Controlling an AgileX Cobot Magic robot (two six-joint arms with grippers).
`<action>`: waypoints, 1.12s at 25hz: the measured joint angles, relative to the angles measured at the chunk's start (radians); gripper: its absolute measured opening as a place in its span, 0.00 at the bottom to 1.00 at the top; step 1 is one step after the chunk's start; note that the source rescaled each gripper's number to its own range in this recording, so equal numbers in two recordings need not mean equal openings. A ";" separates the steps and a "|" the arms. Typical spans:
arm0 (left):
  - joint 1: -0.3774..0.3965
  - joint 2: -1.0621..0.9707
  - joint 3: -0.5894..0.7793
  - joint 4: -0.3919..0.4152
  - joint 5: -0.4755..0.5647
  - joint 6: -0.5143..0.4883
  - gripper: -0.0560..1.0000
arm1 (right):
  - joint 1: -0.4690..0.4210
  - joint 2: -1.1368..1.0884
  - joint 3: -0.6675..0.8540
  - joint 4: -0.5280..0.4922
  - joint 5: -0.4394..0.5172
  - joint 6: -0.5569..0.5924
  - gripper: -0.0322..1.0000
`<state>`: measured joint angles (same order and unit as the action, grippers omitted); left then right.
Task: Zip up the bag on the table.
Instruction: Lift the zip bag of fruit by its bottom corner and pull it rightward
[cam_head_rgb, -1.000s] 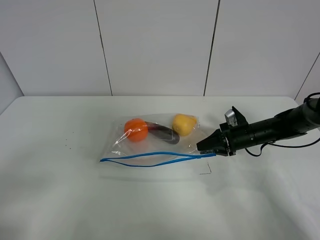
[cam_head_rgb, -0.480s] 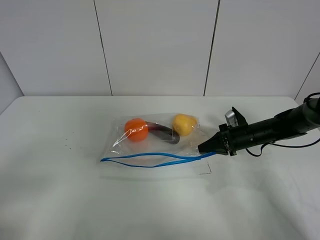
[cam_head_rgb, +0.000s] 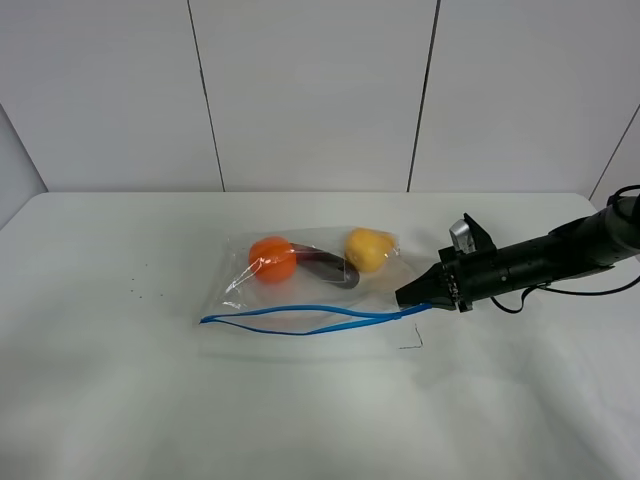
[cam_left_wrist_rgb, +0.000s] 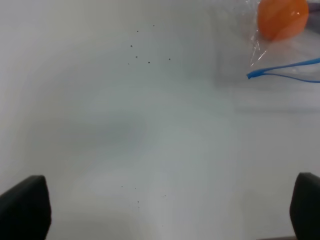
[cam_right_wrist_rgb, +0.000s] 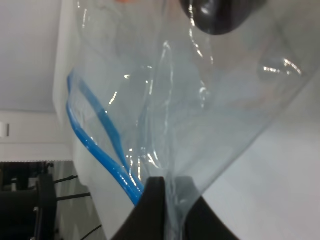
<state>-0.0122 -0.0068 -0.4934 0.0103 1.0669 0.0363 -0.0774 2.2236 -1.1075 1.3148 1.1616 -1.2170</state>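
Bag (cam_head_rgb: 310, 290) unzipped, blue strip (cam_head_rgb: 300, 318) gaping; right fingers (cam_right_wrist_rgb: 151, 207) clamp its corner toward the worktop's (cam_head_rgb: 120, 400) right edge, left fingers (cam_left_wrist_rgb: 22, 207) spread empty. Next, likely: lift and pull the held corner.

My right pincer (cam_right_wrist_rgb: 172, 207) is pinched on the clear plastic of the bag (cam_right_wrist_rgb: 200, 100), just beside the two blue zipper tracks (cam_right_wrist_rgb: 122, 181), which run apart. A dark purple toy (cam_right_wrist_rgb: 220, 12) shows through the plastic at the frame's edge, and I see white surface (cam_right_wrist_rgb: 280, 190) beyond the bag.
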 joint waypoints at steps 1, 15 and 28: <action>0.000 0.000 0.000 0.000 0.000 0.000 1.00 | 0.000 0.000 0.000 0.000 0.012 0.002 0.03; 0.000 0.000 0.000 0.000 0.000 0.000 1.00 | 0.000 -0.170 -0.005 -0.007 0.034 0.084 0.03; 0.000 0.032 -0.007 -0.002 -0.012 0.037 1.00 | 0.000 -0.257 -0.006 -0.074 0.038 0.127 0.03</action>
<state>-0.0122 0.0250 -0.5001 0.0082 1.0548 0.0737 -0.0774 1.9669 -1.1135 1.2407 1.1994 -1.0902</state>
